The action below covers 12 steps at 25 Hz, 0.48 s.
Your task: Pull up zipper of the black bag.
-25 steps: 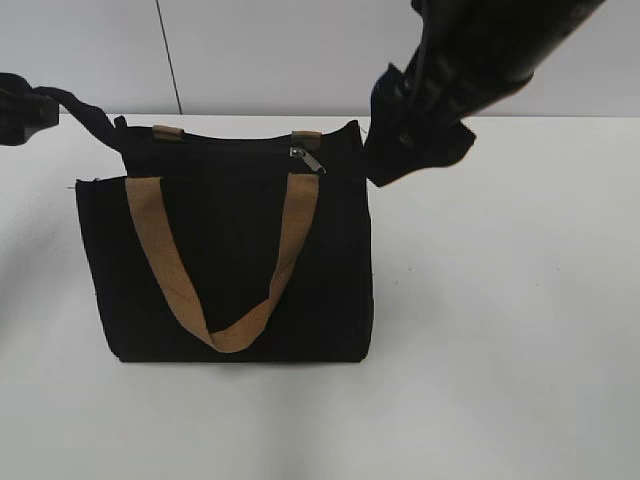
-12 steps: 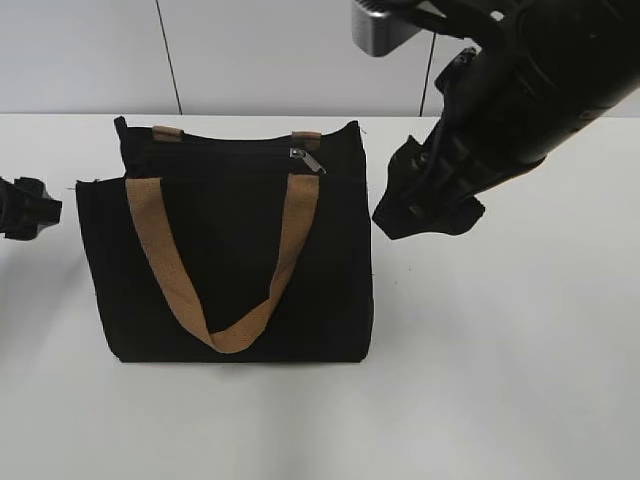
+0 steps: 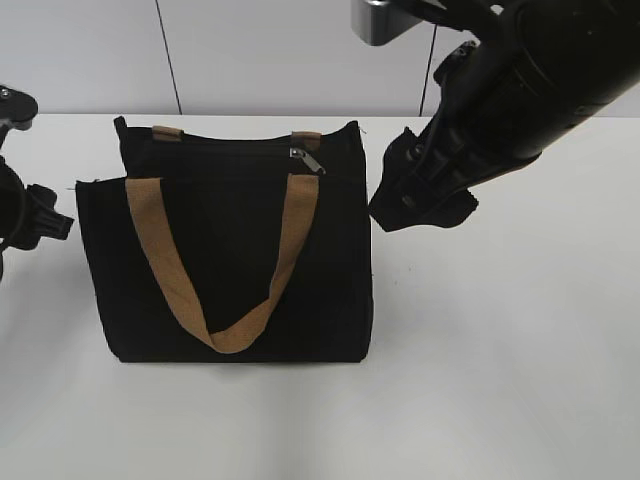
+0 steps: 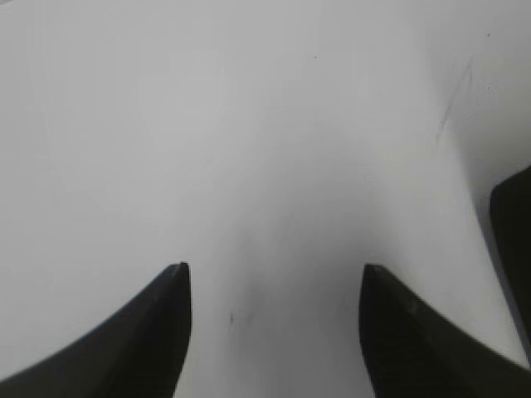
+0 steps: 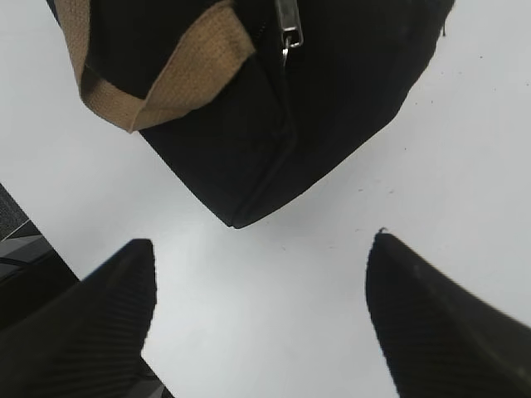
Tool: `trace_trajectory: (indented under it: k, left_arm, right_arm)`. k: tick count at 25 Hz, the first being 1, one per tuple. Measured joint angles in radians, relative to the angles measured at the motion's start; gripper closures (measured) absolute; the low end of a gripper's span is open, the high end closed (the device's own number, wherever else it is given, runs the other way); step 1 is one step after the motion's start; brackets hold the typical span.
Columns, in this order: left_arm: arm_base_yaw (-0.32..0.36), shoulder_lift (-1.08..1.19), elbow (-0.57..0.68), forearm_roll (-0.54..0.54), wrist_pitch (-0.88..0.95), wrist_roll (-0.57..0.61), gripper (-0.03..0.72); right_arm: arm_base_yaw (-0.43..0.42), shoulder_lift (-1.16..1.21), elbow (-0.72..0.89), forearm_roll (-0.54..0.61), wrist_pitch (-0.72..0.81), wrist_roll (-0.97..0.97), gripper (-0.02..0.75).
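The black bag (image 3: 230, 270) lies on the white table with its tan handle loop on the front. The grey zipper pull (image 3: 307, 160) sits near the right end of the zip line at the bag's top edge; it also shows in the right wrist view (image 5: 290, 29). My right gripper (image 3: 415, 205) is open and empty, just right of the bag's upper right corner (image 5: 257, 207), apart from it. My left gripper (image 3: 40, 222) is open and empty (image 4: 272, 274), left of the bag over bare table. The bag's edge (image 4: 514, 240) shows at the right of the left wrist view.
The white table (image 3: 500, 350) spreads to the front and right of the bag. A pale wall with a dark seam (image 3: 168, 55) stands behind. A dark floor area (image 5: 21, 240) shows past the table edge in the right wrist view.
My left gripper let go of the bag's corner strap and moved down. My right arm came down beside the bag's right edge. The bag's left top corner settled back.
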Motion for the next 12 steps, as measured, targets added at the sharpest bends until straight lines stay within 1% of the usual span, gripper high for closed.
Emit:
trace_trajectory:
  k: [1,2,4,5,6,7,9,12]
  left_arm:
    - [-0.015,-0.011,-0.015,-0.126,0.039,0.148,0.209]
    - [-0.025,-0.022,-0.033,-0.275,0.089,0.268,0.209]
    - [-0.030,-0.048,-0.065,-0.549,0.178,0.536,0.209]
    - [-0.031,-0.069,-0.080,-0.642,0.223,0.645,0.209]
    - [-0.031,-0.088,-0.092,-0.736,0.264,0.719,0.209]
    - [-0.031,-0.116,-0.101,-0.807,0.297,0.789,0.209]
    - [-0.032,-0.183,-0.117,-0.908,0.345,0.888,0.209]
    - [-0.034,-0.289,-0.119,-1.020,0.417,0.983,0.201]
  right_arm:
    - [0.000,0.000,0.000,0.000,0.001,0.000,0.142]
    - [0.000,0.000,0.000,0.000,0.002,0.000,0.142]
    - [0.000,-0.006,0.000,0.000,0.010,0.000,0.142]
    - [0.000,-0.013,0.000,0.000,0.012,0.000,0.142]
    - [0.000,-0.022,0.000,0.000,0.013,0.000,0.142]
    - [-0.001,-0.033,0.000,0.000,0.017,0.000,0.142]
    - [-0.001,-0.055,0.000,0.000,0.033,0.000,0.142]
    - [-0.001,-0.086,0.000,0.000,0.078,0.001,0.142]
